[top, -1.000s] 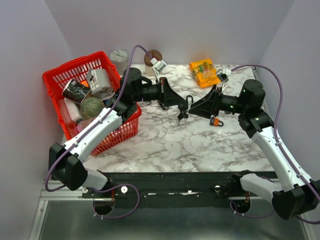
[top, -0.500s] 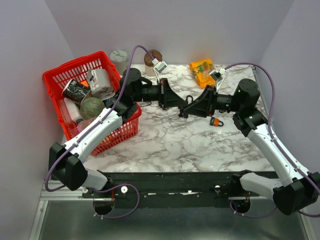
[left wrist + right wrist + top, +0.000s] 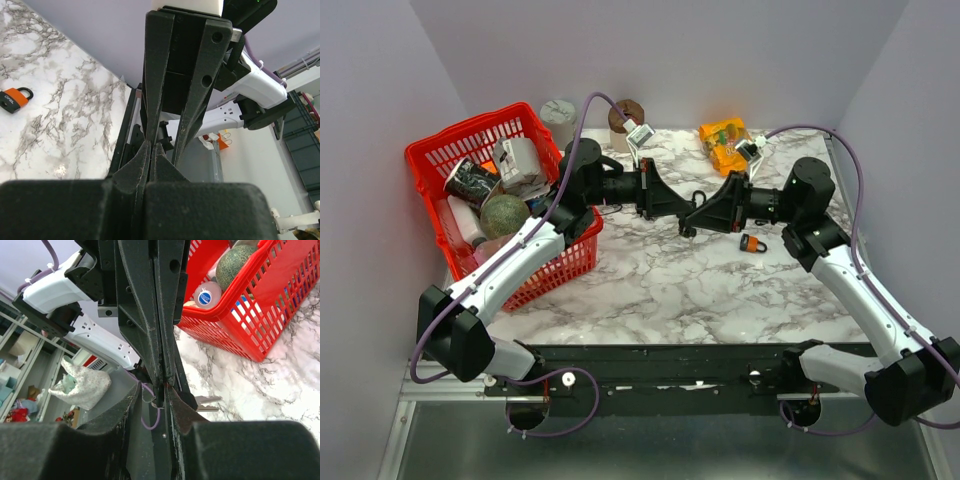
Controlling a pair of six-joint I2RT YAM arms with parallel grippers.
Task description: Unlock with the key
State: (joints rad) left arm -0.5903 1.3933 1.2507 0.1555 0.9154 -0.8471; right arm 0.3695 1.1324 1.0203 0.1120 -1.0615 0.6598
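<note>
**Top external view.**
- Padlock (image 3: 753, 243): orange body with a dark shackle. It lies flat on the marble worktop (image 3: 670, 290), in the right half at mid-depth, just on the near side of the right arm's wrist and untouched by either hand.
- Left hand (image 3: 690, 207) and right hand (image 3: 692, 222): they meet tip to tip above the middle of the worktop, nearer the far edge. The key cannot be made out from here.
- Red basket (image 3: 440, 150): full of goods, at the left edge.
- Orange packet (image 3: 725, 145): near the far right corner.

**Left wrist view.**
- Left hand (image 3: 150, 155): fingers pressed together to a hairline slit. What they pinch is hidden in this view.
- Right hand (image 3: 162, 140): faces it head-on, with its two fingers narrowing towards the left tips and standing slightly apart.
- Padlock (image 3: 13, 98): orange upper body, black lower band with pale lettering too small to read, and a closed black shackle. It rests on the worktop well clear of both hands.

**Right wrist view.**
- Right hand (image 3: 155, 402): fingers set narrowly apart.
- Key ring (image 3: 156, 400): a thin wire loop sitting in that gap.
- Left hand (image 3: 162, 377): its closed tips come down onto the key ring.
- Key (image 3: 207, 403): a silver notched blade jutting out from behind one right finger, held above the worktop. Its head is partly hidden.
- Basket (image 3: 235, 305): behind the hands, with a melon and a bottle cap showing.
</note>
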